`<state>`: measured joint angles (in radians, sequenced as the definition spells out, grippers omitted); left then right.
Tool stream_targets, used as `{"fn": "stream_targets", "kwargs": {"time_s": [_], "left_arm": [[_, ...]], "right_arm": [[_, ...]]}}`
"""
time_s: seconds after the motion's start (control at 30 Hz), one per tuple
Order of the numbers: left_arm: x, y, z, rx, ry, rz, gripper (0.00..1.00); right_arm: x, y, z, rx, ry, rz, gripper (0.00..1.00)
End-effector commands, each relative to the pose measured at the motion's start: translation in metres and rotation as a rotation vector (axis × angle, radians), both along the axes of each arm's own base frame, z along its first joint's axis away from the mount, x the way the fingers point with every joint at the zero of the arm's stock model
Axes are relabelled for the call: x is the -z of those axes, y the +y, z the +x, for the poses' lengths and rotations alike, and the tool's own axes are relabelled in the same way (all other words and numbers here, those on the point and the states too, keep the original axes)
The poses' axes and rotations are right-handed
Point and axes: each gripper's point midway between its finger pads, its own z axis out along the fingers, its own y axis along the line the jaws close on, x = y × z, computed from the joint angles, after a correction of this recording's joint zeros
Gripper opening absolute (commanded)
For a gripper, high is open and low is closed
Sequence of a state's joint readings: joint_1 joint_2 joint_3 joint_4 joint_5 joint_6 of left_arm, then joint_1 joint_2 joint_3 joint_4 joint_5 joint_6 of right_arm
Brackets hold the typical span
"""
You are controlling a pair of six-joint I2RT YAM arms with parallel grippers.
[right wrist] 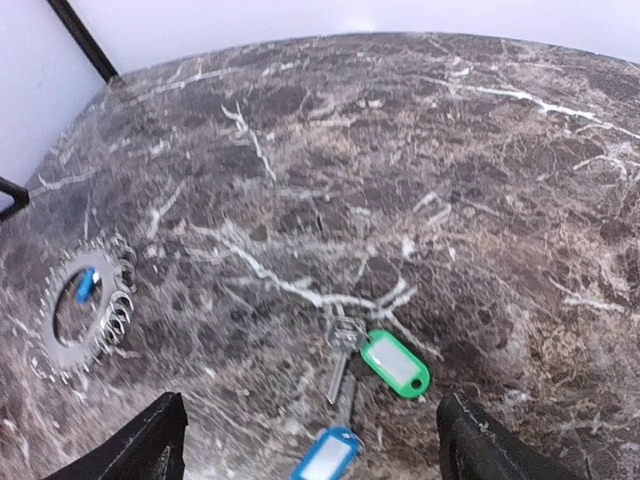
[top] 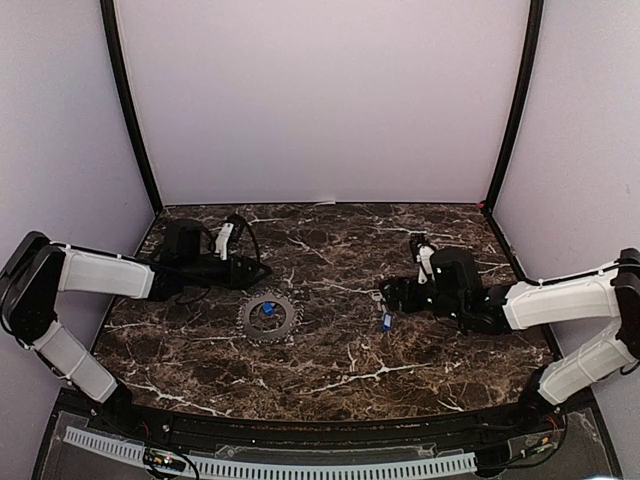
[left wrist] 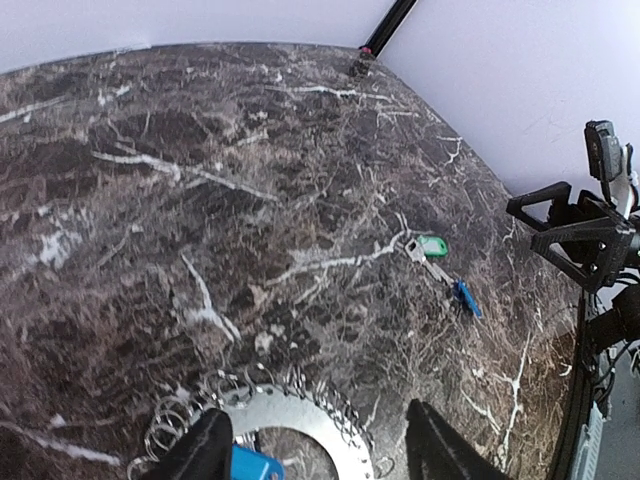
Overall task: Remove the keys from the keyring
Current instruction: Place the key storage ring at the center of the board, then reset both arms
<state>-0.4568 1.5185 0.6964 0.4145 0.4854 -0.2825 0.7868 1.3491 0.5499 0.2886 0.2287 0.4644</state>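
In the left wrist view the bottom edge cuts off the keyring; only its far arc of teeth shows. The blue tag in its hole is half out of frame, its key unseen. In the right wrist view a second blue tag runs off the bottom edge. From above, the loose keys are a blue speck, too small to tell apart.

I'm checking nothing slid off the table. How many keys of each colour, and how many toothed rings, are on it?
Blue keys: 2, the other at the ring's hole
Green key: 1
Toothed keyring: 1
Total: 4
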Motion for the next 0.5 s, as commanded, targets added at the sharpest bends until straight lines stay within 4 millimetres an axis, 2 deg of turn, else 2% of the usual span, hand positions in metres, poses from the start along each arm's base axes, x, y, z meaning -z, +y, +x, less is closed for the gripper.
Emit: {"fn": "stream_targets", "kwargs": {"time_s": [0.0, 0.03, 0.1, 0.17, 0.23, 0.3, 0.4, 0.47], "left_arm": [[-0.032, 0.018, 0.039, -0.057, -0.117, -0.023, 0.66], [-0.035, 0.032, 0.048, -0.092, -0.113, -0.036, 0.68], [-0.042, 0.077, 0.067, -0.221, -0.13, -0.05, 0.71], [-0.047, 0.143, 0.084, -0.409, -0.138, -0.075, 0.71], [-0.049, 0.201, 0.084, -0.563, -0.151, -0.095, 0.71], [-0.047, 0.254, 0.074, -0.743, -0.176, -0.067, 0.72], [-0.032, 0.324, 0.043, -1.084, -0.193, 0.096, 0.73], [-0.028, 0.341, 0.022, -1.179, -0.236, 0.182, 0.74]], "right_arm": [[-0.046, 0.008, 0.038, 0.003, -0.124, 0.03, 0.9], [-0.05, 0.002, 0.048, 0.014, -0.131, 0.038, 0.91], [-0.056, -0.016, 0.067, 0.037, -0.138, 0.066, 0.92], [-0.062, -0.044, 0.081, 0.071, -0.169, 0.07, 0.93], [-0.066, -0.084, 0.091, 0.134, -0.204, 0.054, 0.94], [-0.071, -0.126, 0.093, 0.202, -0.242, 0.044, 0.94], [-0.081, -0.188, 0.086, 0.317, -0.315, 0.019, 0.94], [-0.081, -0.211, 0.076, 0.355, -0.358, -0.018, 0.94]]}}
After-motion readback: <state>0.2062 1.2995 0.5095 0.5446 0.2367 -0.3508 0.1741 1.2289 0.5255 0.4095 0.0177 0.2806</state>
